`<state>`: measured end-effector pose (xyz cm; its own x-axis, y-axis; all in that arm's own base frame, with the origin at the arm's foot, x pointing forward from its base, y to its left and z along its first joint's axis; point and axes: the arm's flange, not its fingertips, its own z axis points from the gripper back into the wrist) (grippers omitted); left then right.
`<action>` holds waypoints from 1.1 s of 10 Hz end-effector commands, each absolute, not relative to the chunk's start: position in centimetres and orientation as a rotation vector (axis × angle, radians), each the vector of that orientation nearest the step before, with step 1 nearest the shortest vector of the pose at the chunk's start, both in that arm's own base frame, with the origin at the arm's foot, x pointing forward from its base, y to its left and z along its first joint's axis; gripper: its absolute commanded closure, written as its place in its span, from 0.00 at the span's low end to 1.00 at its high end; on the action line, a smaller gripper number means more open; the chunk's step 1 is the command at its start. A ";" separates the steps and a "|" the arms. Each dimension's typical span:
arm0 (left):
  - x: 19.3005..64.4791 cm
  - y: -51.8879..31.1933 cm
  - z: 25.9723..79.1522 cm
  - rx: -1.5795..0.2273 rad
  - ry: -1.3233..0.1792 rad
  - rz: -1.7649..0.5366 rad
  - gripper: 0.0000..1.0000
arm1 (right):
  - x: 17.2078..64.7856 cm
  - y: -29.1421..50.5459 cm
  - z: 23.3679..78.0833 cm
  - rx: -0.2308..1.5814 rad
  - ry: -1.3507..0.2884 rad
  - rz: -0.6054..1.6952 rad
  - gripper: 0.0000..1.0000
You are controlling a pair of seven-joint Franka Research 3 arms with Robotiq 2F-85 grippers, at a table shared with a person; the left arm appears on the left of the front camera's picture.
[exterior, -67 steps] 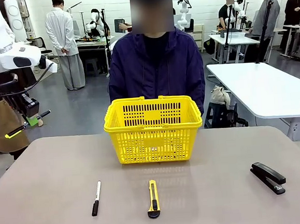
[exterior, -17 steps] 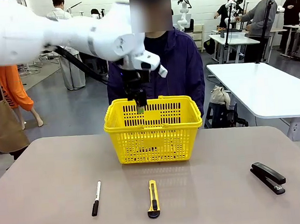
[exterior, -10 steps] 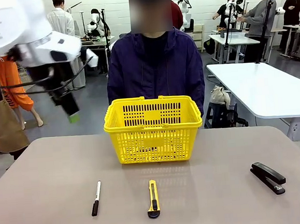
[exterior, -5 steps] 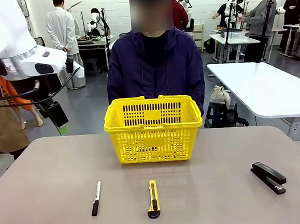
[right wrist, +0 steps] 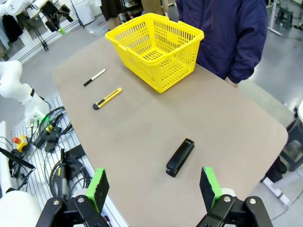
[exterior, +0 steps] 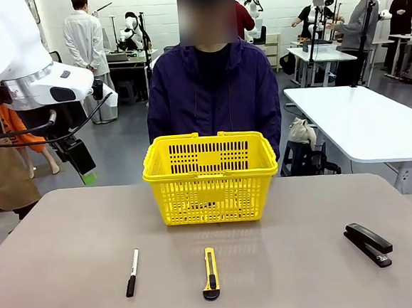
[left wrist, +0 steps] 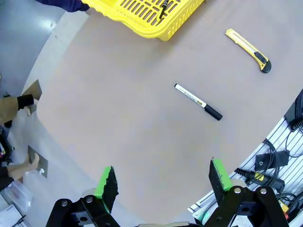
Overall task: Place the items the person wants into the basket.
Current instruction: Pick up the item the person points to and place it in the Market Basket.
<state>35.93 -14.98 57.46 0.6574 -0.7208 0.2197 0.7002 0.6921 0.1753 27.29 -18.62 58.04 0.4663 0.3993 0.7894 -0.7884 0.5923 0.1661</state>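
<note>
My left end effector point(left wrist: 163, 177) hangs wide and empty over the worktop point(left wrist: 118, 104) edge, with the basket point(left wrist: 156, 21) far ahead. My right end effector point(right wrist: 154, 184) is equally wide and empty, and the stapler point(right wrist: 180, 157) lies just ahead of it.

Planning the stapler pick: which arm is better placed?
Right, probably. The stapler lies on the table at right, ahead of the open right tool; the left tool hangs off its left edge.
</note>
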 end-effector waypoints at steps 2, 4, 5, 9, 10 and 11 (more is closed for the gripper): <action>35.9 -15.0 57.5 0.077 -0.282 -0.806 0.00 | 27.5 -18.6 58.2 0.592 -0.814 0.789 0.00; 32.4 -8.0 59.0 -0.310 -0.349 -0.908 0.00 | 27.5 -18.6 58.2 0.592 -0.814 0.789 0.00; 31.3 -3.2 60.9 -0.457 -0.416 -0.985 0.00 | 27.5 -18.6 58.2 0.592 -0.814 0.789 0.00; 27.3 10.4 60.5 -0.574 -0.714 -0.992 0.00 | 27.5 -18.6 58.2 0.592 -0.814 0.789 0.00; 26.9 11.9 59.5 -0.553 -0.717 -0.951 0.00 | 27.5 -18.6 58.2 0.592 -0.814 0.789 0.00; 26.2 13.1 58.3 -0.542 -0.707 -0.930 0.00 | 27.5 -18.6 58.2 0.592 -0.814 0.789 0.00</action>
